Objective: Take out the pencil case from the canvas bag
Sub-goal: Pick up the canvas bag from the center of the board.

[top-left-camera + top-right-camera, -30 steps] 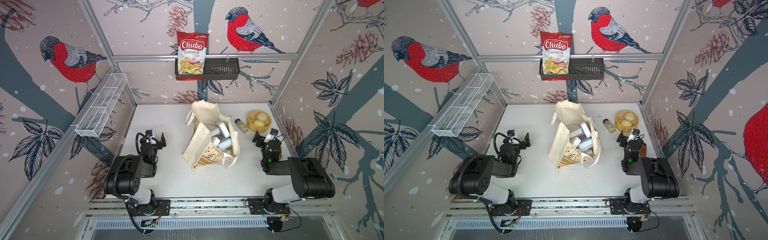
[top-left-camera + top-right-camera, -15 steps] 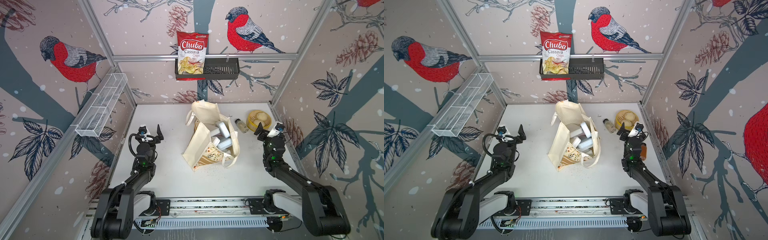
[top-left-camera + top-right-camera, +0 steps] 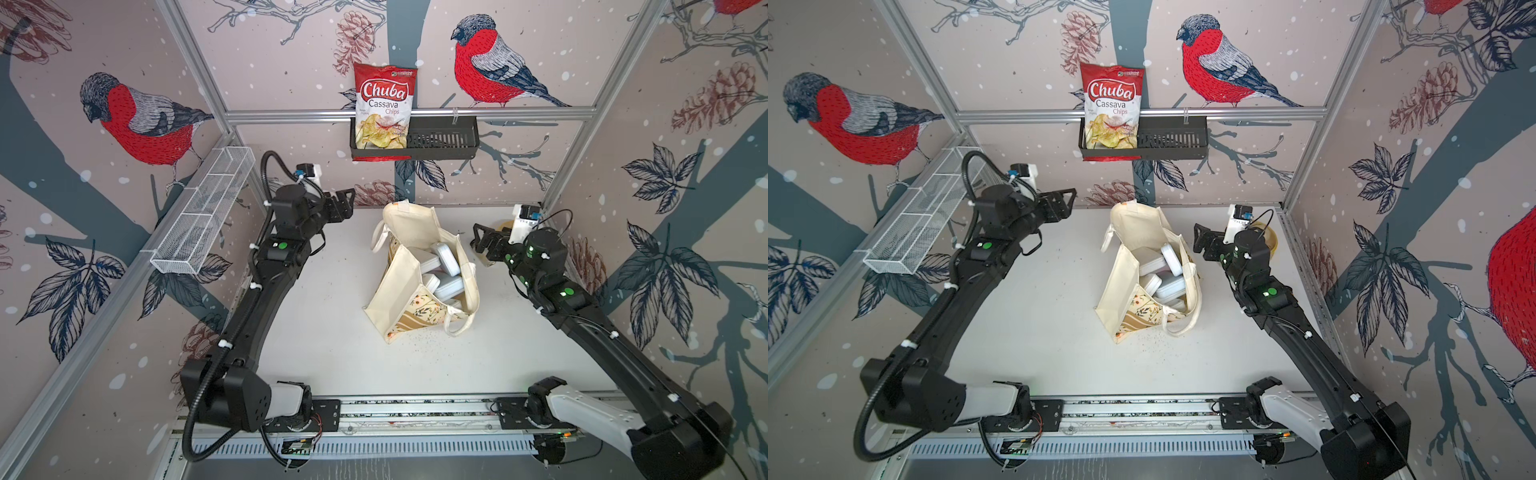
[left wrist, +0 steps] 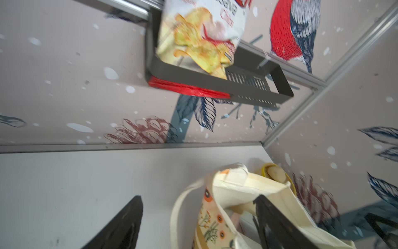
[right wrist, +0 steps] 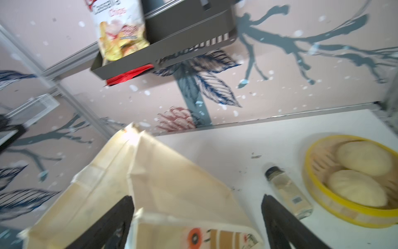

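Note:
The cream canvas bag (image 3: 419, 274) stands open in the middle of the white table, seen in both top views (image 3: 1142, 286). Several pale rounded cases (image 3: 442, 259) lie inside it; which one is the pencil case I cannot tell. My left gripper (image 3: 347, 203) hovers open above the table, left of the bag's far end and apart from it. In the left wrist view its gripper (image 4: 198, 200) frames the bag's rim (image 4: 247, 187). My right gripper (image 3: 478, 241) hangs open just right of the bag. The right wrist view has its gripper (image 5: 197, 197) over the bag (image 5: 150, 172).
A chips bag (image 3: 384, 108) sits in a black basket (image 3: 444, 143) on the back wall. A white wire rack (image 3: 203, 216) hangs on the left wall. Right of the bag lie a small spice bottle (image 5: 288, 191) and a yellow steamer (image 5: 310, 155) with buns.
Both arms have unfolded and reached up and away from the front rail. Their grippers now point inward at the bag from either side. The bag has not moved.

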`<state>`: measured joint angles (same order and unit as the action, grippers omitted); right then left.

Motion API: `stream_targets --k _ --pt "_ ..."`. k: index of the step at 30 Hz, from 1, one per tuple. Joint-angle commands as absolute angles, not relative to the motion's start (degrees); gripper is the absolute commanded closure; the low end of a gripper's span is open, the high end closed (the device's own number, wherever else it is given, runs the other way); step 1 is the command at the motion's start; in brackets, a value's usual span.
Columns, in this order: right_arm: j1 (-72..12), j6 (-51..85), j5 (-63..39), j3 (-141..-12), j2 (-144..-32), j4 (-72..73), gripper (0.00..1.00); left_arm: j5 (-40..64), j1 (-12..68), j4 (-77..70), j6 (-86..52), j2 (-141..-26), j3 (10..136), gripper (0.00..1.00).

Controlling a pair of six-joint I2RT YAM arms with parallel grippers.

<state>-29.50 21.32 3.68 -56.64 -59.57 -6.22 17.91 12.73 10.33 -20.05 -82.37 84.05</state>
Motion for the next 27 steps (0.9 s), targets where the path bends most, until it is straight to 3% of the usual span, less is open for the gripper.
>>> stream_targets --k 1,8,17,27 --pt "-33.22 24.20 1.21 -59.74 -60.93 -17.12 0.05 21.01 15.11 22.04 -18.24 -88.26 91.46 0.20" --pt "-41.32 25.58 5.83 -64.16 -62.03 -26.85 0.06 18.55 17.44 31.82 -15.89 -101.55 104.65 0.23" --pt "-42.27 24.30 9.46 -65.21 -59.76 -30.82 0.06 21.23 18.90 42.78 -13.45 -115.62 120.94 0.36" --pt "-41.44 23.47 10.92 -64.94 -59.60 -31.64 0.14 22.10 19.69 45.00 -12.47 -117.29 121.62 0.48"
